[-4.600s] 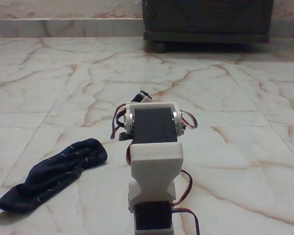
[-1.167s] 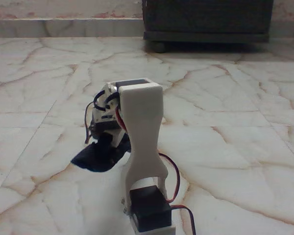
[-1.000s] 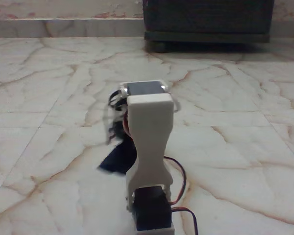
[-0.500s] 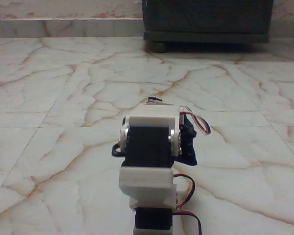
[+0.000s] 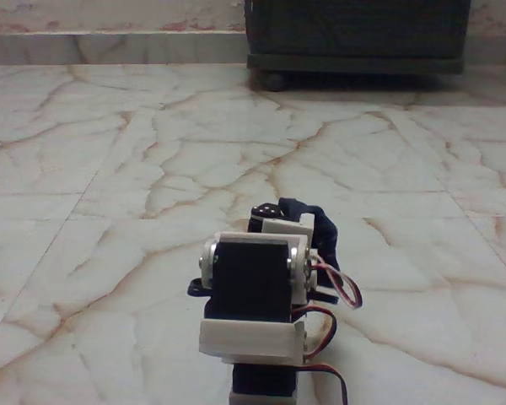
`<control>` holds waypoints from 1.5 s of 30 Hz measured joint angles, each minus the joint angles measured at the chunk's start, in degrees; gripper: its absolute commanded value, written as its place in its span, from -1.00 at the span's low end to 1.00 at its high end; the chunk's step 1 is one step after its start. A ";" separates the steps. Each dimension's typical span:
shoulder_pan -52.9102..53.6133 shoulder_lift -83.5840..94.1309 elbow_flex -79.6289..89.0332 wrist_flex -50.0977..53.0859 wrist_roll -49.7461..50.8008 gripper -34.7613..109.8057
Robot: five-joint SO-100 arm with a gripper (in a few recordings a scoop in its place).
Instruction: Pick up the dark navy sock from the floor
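The white arm with black servo blocks is folded low at the bottom middle of the fixed view. Just behind its upper joint sits my gripper [image 5: 280,218], and the dark navy sock [image 5: 322,229] is bunched around it, draped over its right side and held off the floor [image 5: 110,169]. The gripper is shut on the sock, though the arm hides most of the jaws. A dark edge pokes out left of the arm; I cannot tell if it is sock. The glossy cream marble where the sock lay at the lower left is bare.
A dark wooden cabinet [image 5: 358,34] on short feet stands against the back wall at the upper right. A marble skirting [image 5: 110,46] runs along the back. Red and white wires [image 5: 337,291] loop out on the arm's right side.
The sock has left the floor at the lower left and travelled with the gripper to the middle. In the last half second the gripper moved level and turned with the sock.
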 measured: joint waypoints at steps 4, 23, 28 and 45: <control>0.00 0.00 3.08 -12.66 0.00 -0.52; 2.64 0.00 3.08 -15.03 -8.35 -0.52; 2.64 0.00 3.08 -15.03 -6.94 -0.52; 2.55 0.00 3.08 -15.03 -7.29 -0.52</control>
